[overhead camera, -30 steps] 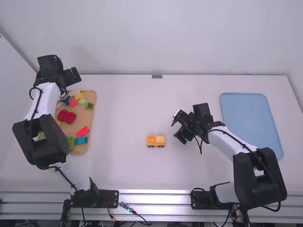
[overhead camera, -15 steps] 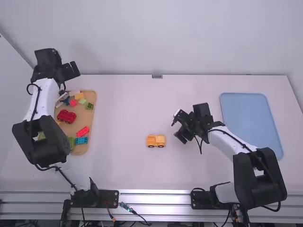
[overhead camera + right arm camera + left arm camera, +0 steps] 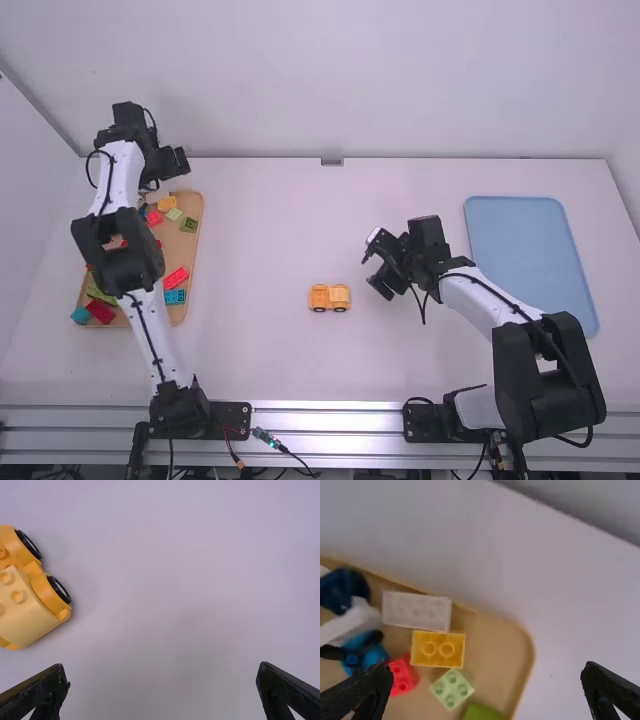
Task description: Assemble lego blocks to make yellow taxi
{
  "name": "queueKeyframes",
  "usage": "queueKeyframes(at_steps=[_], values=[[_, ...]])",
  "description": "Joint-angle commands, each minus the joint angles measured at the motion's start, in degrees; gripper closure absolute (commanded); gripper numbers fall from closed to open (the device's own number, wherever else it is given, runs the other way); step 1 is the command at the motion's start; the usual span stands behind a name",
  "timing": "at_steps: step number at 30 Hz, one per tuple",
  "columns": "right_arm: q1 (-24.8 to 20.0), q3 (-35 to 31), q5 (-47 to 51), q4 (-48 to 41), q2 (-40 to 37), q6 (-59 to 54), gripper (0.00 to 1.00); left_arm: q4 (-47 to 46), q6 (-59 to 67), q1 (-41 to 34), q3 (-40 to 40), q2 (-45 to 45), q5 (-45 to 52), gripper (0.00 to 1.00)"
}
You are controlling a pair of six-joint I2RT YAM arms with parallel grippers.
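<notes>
A partly built yellow toy car, with black wheels and a paler yellow block on top, sits on the white table near the middle, well apart from the tan tray of loose bricks. The right gripper is just to the car's right, its fingers spread wide. The left gripper is at the tray's far end, fingers also spread wide. In the tray, a yellow brick lies between a white brick and a light green one. A flat blue tray lies at the table's right.
</notes>
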Motion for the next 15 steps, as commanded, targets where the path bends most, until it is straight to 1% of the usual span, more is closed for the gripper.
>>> queueKeyframes(at_steps=[1, 3, 7, 12, 14, 15], values=[[0.5, 0.8, -0.5, 0.4, -1.0, 1.1, 0.01, -4.0, -0.3, 0.0, 6.6, 4.2, 0.2, 0.01], [1.1, 0.8, -0.1, 1.1, -1.0, 3.1, 0.01, -6.6, -1.7, 0.1, 9.2, 6.2, 0.2, 0.01], [1.2, 0.8, -0.1, 1.0, -1.0, 2.7, 0.01, -6.0, -4.6, -0.2, 8.8, 6.3, 0.0, 0.01], [1.2, 0.8, -0.1, 1.2, -1.0, 2.7, 0.01, -7.3, -5.1, 0.6, 8.7, 6.3, -1.4, 0.01], [0.8, 0.8, -0.1, 1.2, -1.0, 2.7, 0.01, -7.3, -10.3, 1.0, 8.3, 6.3, -1.4, 0.01], [0.5, 0.8, -0.1, 1.2, -1.0, 2.7, 0.01, -7.2, -15.2, 1.2, 8.0, 6.3, -2.4, 0.01]])
